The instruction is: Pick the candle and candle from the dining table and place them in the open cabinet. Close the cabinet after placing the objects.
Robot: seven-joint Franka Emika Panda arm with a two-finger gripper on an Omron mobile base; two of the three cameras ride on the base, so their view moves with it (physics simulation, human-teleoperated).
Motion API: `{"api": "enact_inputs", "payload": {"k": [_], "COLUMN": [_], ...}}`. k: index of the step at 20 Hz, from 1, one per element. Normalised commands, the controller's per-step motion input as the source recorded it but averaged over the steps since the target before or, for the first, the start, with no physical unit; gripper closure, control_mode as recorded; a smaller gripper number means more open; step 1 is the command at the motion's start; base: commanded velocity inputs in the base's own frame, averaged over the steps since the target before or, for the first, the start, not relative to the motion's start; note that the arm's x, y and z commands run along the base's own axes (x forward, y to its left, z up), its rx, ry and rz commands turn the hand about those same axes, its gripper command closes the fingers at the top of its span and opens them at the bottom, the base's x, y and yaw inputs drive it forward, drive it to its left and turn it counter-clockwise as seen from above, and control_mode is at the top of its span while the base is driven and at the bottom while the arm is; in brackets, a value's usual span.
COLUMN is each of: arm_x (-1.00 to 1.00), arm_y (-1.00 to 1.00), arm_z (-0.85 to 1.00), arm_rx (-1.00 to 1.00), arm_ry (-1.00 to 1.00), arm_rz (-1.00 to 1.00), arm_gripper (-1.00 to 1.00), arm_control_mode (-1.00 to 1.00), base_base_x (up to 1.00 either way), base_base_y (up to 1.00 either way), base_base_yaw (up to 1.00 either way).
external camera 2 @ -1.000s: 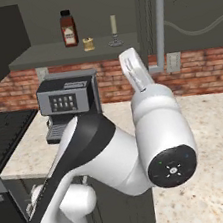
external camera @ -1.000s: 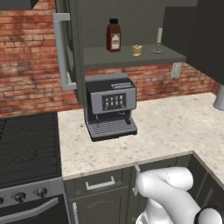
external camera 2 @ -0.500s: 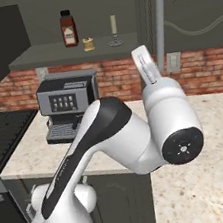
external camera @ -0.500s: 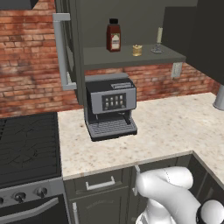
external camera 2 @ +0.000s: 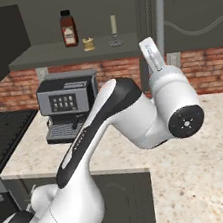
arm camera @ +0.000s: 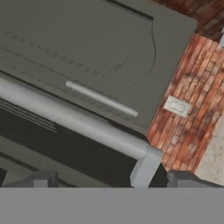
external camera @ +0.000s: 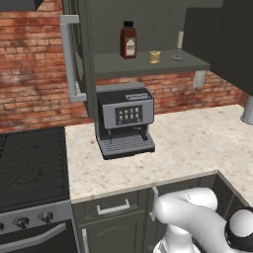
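Cabinet (external camera 2: pixel 74 51) shelf: unreadable-label bottle (external camera 2: pixel 68 28), both candles; end effector (arm camera: pixel 113 180) wide open, empty.

base views: behind arm, share cabinet shelf (external camera: pixel 148 63) | hand view: close on handle (arm camera: pixel 78 122)

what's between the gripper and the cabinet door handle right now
Nothing visible. In the hand view the silver bar handle lies right ahead of the open gripper, with no object in the gap between them.

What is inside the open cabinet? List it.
On the cabinet shelf stand a brown sauce bottle, a small squat candle and a slim stick candle on a round base. The right door hides anything further right.
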Motion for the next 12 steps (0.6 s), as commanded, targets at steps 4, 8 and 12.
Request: {"api": "enact_inputs", "payload": {"k": [4,8,12], "arm_x": [0.46,0.35,0.26], "arm_y": [-0.07,0.0,0.05], "arm_z": [0.0,0.0,0.0], "arm_rx": [0.01,0.01,0.0], "arm_ry": [0.0,0.0,0.0], "arm_rz": [0.01,0.02,0.03], "arm_gripper": [-1.0,-1.0,-1.0], "arm_control_mode": [-1.0,-1.0,-1.0], "base_base_x": [0.0,0.0,0.0], "base_base_y": [0.0,0.0,0.0], "base_base_yaw": [0.0,0.0,0.0]}}
